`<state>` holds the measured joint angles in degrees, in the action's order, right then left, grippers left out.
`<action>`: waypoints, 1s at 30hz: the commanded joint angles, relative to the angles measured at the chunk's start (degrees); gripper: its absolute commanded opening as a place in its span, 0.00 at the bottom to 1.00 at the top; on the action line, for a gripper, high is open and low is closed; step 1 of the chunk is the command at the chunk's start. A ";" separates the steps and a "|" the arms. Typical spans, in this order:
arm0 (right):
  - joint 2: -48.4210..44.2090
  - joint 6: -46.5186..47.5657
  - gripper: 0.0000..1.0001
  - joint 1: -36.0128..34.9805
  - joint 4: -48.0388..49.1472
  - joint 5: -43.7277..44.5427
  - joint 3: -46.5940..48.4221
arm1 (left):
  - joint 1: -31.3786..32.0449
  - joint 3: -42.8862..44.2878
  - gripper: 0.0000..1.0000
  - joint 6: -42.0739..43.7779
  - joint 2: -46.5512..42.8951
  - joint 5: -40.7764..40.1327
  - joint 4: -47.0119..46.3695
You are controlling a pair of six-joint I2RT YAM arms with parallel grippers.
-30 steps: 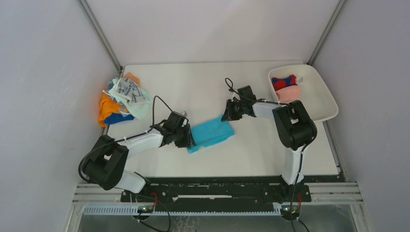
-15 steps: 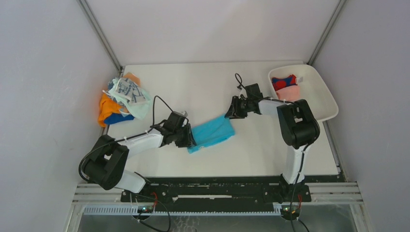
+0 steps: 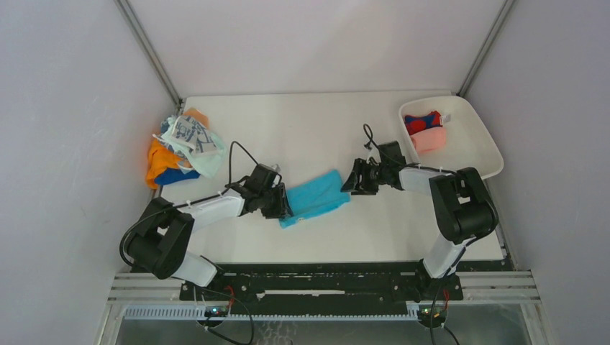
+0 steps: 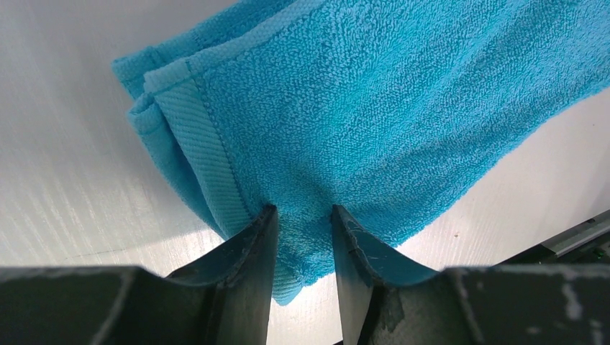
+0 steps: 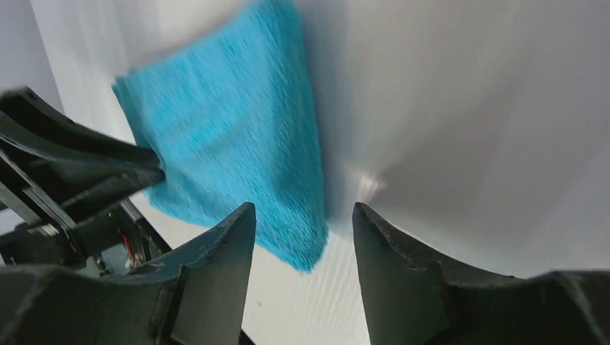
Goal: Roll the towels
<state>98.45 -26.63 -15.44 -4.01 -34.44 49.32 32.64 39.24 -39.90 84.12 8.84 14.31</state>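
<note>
step: starting roll of blue towel (image 3: 314, 198) | left jaws part open over its edge | right jaws apart | next: probably roll from that edge

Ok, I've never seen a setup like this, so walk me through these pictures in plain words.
These are two robot arms, a left arm and a right arm, bolted at the near edge of a white table. The wide picture looks down from above and behind them. The two close-ups come from a small camera on each wrist. The left fingers are part open at one end of a folded blue towel. The right fingers stand open just off its other end, holding nothing. At the far left lies a heap of loose towels. At the far right, a white tray holds a red-and-blue towel and a pink towel, which look rolled.
</note>
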 commanded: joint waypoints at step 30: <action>-3.82 -2.53 0.25 5.04 2.58 -0.23 -5.96 | 0.14 1.91 0.41 2.34 1.57 -2.34 6.09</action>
<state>98.24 -28.67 -11.11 -4.12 -36.73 43.22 33.04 39.94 -39.79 84.77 9.23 13.93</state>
